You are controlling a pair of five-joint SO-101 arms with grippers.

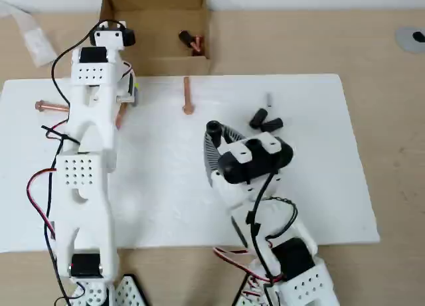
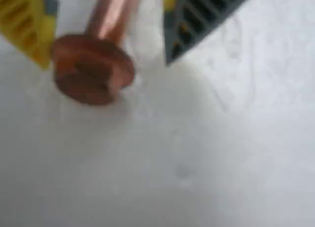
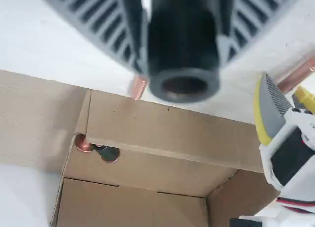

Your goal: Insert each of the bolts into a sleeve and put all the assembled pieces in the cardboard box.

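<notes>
High view: three bare bolts (image 1: 188,93), two loose sleeves (image 1: 265,122); right hand (image 1: 213,132) grips another, left hand (image 2: 106,58) spread around one bolt.

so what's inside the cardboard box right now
Two assembled pieces, copper bolts in black sleeves, lie by the cardboard box's right wall in the high view. The left arm covers its near-left corner, hiding that part.
</notes>
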